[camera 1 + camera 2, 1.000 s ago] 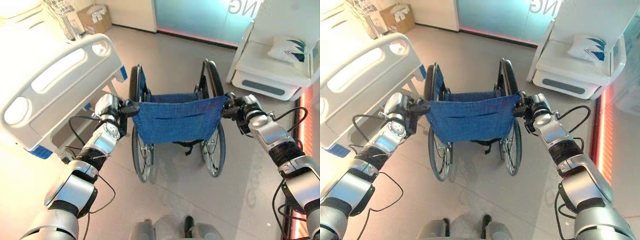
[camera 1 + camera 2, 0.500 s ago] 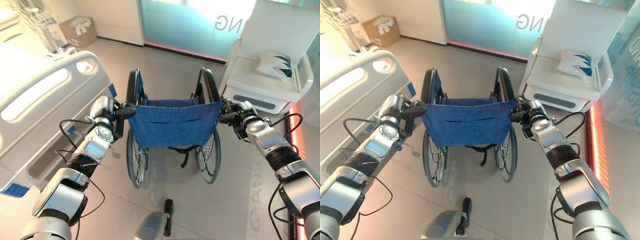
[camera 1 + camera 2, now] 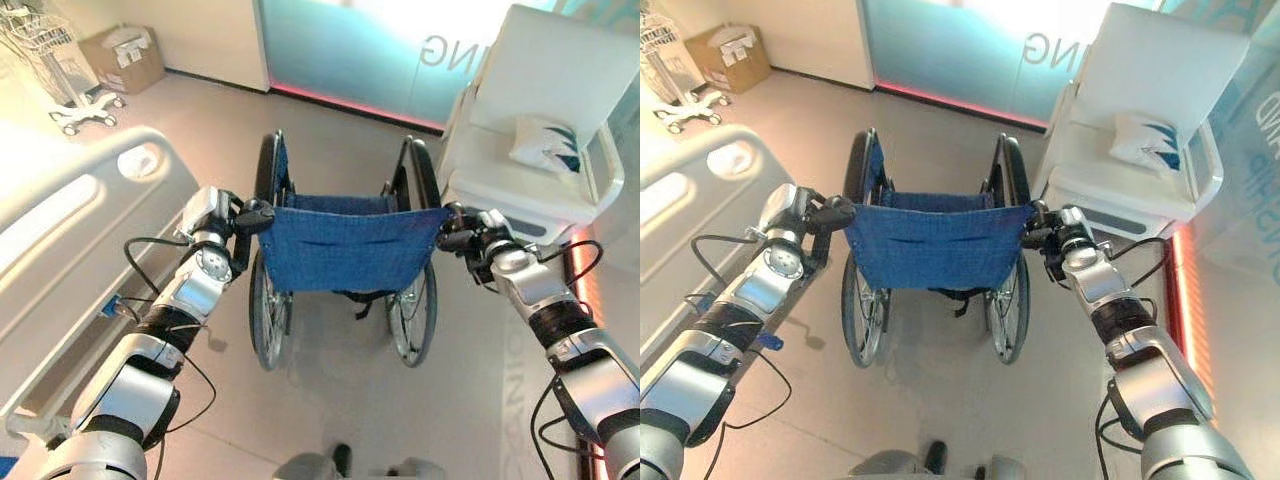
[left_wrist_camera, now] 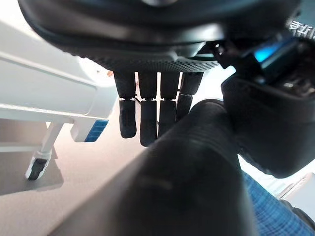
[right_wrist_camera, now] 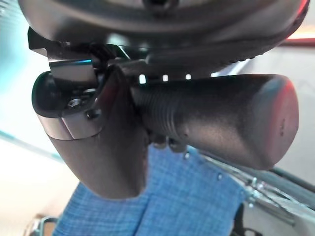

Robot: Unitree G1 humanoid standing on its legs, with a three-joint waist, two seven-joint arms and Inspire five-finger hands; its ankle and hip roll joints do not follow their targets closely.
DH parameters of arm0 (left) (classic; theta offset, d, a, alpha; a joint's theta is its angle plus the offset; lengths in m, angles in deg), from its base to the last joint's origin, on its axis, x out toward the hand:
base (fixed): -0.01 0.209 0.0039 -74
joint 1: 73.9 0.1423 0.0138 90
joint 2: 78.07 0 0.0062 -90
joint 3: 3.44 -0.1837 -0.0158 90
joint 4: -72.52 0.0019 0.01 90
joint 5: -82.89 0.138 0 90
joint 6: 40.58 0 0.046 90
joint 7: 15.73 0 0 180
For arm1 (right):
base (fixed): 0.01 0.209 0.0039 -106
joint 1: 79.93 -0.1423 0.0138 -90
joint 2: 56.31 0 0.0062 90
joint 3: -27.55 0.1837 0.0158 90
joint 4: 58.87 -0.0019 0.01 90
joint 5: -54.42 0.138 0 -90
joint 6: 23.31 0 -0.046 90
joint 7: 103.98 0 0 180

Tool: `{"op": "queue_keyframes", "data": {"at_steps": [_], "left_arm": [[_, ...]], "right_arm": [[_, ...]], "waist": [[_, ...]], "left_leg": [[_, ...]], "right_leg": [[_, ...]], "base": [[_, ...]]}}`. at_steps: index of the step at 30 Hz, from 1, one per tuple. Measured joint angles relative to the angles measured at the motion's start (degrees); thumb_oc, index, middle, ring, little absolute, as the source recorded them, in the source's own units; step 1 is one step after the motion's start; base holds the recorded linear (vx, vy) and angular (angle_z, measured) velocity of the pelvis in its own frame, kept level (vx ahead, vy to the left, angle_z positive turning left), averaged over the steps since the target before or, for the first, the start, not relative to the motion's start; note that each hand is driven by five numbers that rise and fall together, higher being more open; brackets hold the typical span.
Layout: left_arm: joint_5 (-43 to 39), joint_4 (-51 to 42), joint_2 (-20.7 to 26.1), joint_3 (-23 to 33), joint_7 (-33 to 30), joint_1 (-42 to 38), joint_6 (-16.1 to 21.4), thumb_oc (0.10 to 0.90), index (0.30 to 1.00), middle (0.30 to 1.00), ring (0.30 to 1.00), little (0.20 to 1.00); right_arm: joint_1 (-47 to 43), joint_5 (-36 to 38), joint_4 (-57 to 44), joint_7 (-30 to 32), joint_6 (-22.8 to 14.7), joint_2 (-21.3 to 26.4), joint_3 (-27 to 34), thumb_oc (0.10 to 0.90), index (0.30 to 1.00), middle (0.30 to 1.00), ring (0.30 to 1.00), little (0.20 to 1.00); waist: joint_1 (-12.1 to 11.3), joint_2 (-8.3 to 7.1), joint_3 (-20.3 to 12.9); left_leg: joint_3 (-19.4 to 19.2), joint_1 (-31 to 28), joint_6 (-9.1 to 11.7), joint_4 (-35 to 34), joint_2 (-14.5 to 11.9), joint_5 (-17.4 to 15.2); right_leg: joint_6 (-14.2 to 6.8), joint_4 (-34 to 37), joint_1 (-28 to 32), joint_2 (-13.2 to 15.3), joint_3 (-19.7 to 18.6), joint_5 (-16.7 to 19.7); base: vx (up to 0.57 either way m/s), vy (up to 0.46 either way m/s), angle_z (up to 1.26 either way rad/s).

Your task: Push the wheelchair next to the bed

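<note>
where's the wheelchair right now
In the left eye view the wheelchair stands centre frame, between the bed on the robot's left and a white chair on its right.

Place: hospital-style care room.
Evidence: white railed hospital bed (image 3: 70,215), blue-backed wheelchair (image 3: 345,255), white patient chair (image 3: 540,130) with pillow (image 3: 545,145), wheeled wire cart (image 3: 40,45), frosted glass wall (image 3: 350,45).

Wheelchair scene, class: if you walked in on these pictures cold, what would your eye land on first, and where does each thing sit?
First the wheelchair with its bright blue back, in the middle of the floor, gripped by the left hand and right hand at its two push handles. Next the white bed alongside on the robot's left. Then the white chair with a pillow ahead on the right.
</note>
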State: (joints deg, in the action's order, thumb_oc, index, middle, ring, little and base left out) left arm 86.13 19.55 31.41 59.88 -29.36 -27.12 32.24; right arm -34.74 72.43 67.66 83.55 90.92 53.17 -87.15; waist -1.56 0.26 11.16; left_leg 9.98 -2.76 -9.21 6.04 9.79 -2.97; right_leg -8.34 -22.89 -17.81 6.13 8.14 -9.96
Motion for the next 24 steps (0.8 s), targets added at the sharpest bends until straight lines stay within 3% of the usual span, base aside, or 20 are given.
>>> {"op": "queue_keyframes", "data": {"at_steps": [2,3,5,9,11,13,14,17,18,20,21,23,24], "left_arm": [[0.0,0.7,0.1,-1.2,0.3,-1.2,0.1,0.400,0.300,0.300,0.300,0.300],[-0.1,1.0,0.2,-1.6,0.6,-1.5,0.0,0.400,0.300,0.300,0.300,0.300],[-0.1,1.8,-0.5,-2.1,0.9,-2.0,0.0,0.400,0.300,0.300,0.300,0.300],[-0.3,2.8,-0.9,-1.7,1.6,-3.9,-0.2,0.400,0.300,0.300,0.300,0.300],[-0.7,4.7,-1.6,-2.2,1.9,-6.1,-0.2,0.400,0.300,0.300,0.300,0.300],[-0.5,6.2,-3.0,-2.5,2.2,-6.6,-0.7,0.400,0.300,0.300,0.300,0.300],[-0.5,6.2,-3.1,-2.8,2.2,-6.6,-0.7,0.400,0.300,0.300,0.300,0.300],[-0.5,6.4,-3.1,-3.3,2.2,-6.5,-0.7,0.400,0.300,0.300,0.300,0.300],[-0.5,6.5,-3.3,-3.3,2.2,-5.9,-0.6,0.400,0.300,0.300,0.300,0.300],[-0.4,6.3,-2.8,-3.1,2.2,-5.4,-0.2,0.400,0.300,0.300,0.300,0.300],[0.5,5.9,-2.9,-2.6,2.2,-4.9,0.1,0.400,0.300,0.300,0.300,0.300],[1.4,6.0,-2.6,-2.7,2.2,-4.6,0.7,0.400,0.300,0.300,0.300,0.300],[1.5,6.0,-2.6,-2.7,2.2,-4.3,0.7,0.400,0.300,0.300,0.300,0.300]], "right_arm": [[0.0,0.0,-0.4,-0.1,0.9,0.2,0.5,0.400,0.300,0.300,0.300,0.300],[-0.1,0.0,-0.7,-0.4,2.0,0.2,0.8,0.400,0.300,0.300,0.300,0.300],[-0.2,-0.3,-1.5,-0.9,3.1,1.0,0.8,0.400,0.300,0.300,0.300,0.300],[-3.9,-0.6,-1.6,-3.3,5.6,2.8,0.4,0.400,0.300,0.300,0.300,0.300],[-5.6,-0.7,-1.4,-3.5,6.1,3.7,-0.1,0.400,0.300,0.300,0.300,0.300],[-5.5,-0.5,-0.3,-4.5,6.1,4.4,-0.9,0.400,0.300,0.300,0.300,0.300],[-5.5,-0.4,0.1,-4.8,6.1,4.4,-1.0,0.400,0.300,0.300,0.300,0.300],[-5.4,-0.1,0.3,-5.2,6.1,4.6,-1.1,0.400,0.300,0.300,0.300,0.300],[-5.4,0.1,0.7,-5.2,5.8,4.6,-1.8,0.400,0.300,0.300,0.300,0.300],[-5.3,0.5,0.7,-4.8,5.3,4.4,-2.6,0.400,0.300,0.300,0.300,0.300],[-5.3,0.7,0.9,-4.7,5.3,4.3,-2.7,0.400,0.300,0.300,0.300,0.300],[-5.3,0.8,1.6,-4.2,5.0,3.7,-2.9,0.400,0.300,0.300,0.300,0.300],[-5.2,0.8,1.7,-4.2,4.9,3.4,-3.0,0.400,0.300,0.300,0.300,0.300]], "waist": [[2.9,-2.11,0.9],[3.6,-3.06,1.1],[4.3,-3.21,1.0],[5.2,-3.34,0.8],[5.6,-3.05,0.7],[6.4,-1.42,0.1],[6.5,-1.31,0.0],[6.2,-1.30,0.0],[5.9,-1.10,-0.2],[4.9,-1.48,-0.2],[4.3,-2.66,-0.2],[1.2,-5.04,0.9],[0.5,-4.96,0.9]], "left_leg": [[0.0,-1.7,-0.2,0.2,1.5,-2.2],[-1.2,-3.1,-2.1,1.3,1.9,-3.4],[-2.8,-4.6,-1.8,2.6,2.1,-5.9],[-0.1,-6.6,-0.4,3.7,2.1,-9.2],[0.1,-7.4,2.8,3.9,0.4,-10.9],[-2.6,-9.2,5.4,3.8,-4.2,-12.5],[-4.1,-9.4,5.8,4.6,-5.4,-12.3],[-12.2,-8.1,8.1,13.8,-10.0,-11.3],[-14.5,-6.6,9.5,20.1,-11.8,-10.2],[-14.9,-2.8,10.6,27.8,-13.6,-9.8],[-15.1,-1.0,10.6,26.6,-13.5,-9.8],[-14.0,3.2,10.1,19.8,-8.5,-10.0],[-14.2,4.8,10.2,18.4,-7.3,-10.0]], "right_leg": [[-2.6,11.0,-2.6,2.2,-1.8,5.5],[-2.9,15.7,-2.7,2.6,-3.0,7.2],[-1.1,15.2,-3.0,2.3,-3.6,8.5],[2.1,13.3,0.1,0.4,-4.9,11.3],[5.3,12.7,1.2,-0.2,-3.5,16.4],[8.0,11.4,3.6,-1.9,0.9,14.2],[8.8,11.4,4.3,-2.5,1.7,13.1],[10.6,11.7,7.5,-4.0,4.6,10.0],[11.5,11.7,8.9,-4.9,4.9,9.2],[12.1,13.3,11.0,-6.5,2.9,8.5],[12.4,15.0,12.3,-6.6,1.5,9.0],[12.7,18.3,15.6,-6.3,-3.1,9.6],[12.7,19.0,16.5,-6.4,-3.4,9.6]], "base": [[0.51,-0.180,1.05],[0.43,-0.179,0.65],[0.46,-0.241,0.47],[0.45,-0.303,0.47],[0.49,-0.357,0.58],[0.37,-0.315,0.76],[0.29,-0.291,0.67],[0.34,-0.320,0.36],[0.24,-0.189,0.24],[0.32,-0.212,0.16],[0.34,-0.146,0.00],[0.46,-0.081,-0.36],[0.46,-0.045,-0.57]]}}
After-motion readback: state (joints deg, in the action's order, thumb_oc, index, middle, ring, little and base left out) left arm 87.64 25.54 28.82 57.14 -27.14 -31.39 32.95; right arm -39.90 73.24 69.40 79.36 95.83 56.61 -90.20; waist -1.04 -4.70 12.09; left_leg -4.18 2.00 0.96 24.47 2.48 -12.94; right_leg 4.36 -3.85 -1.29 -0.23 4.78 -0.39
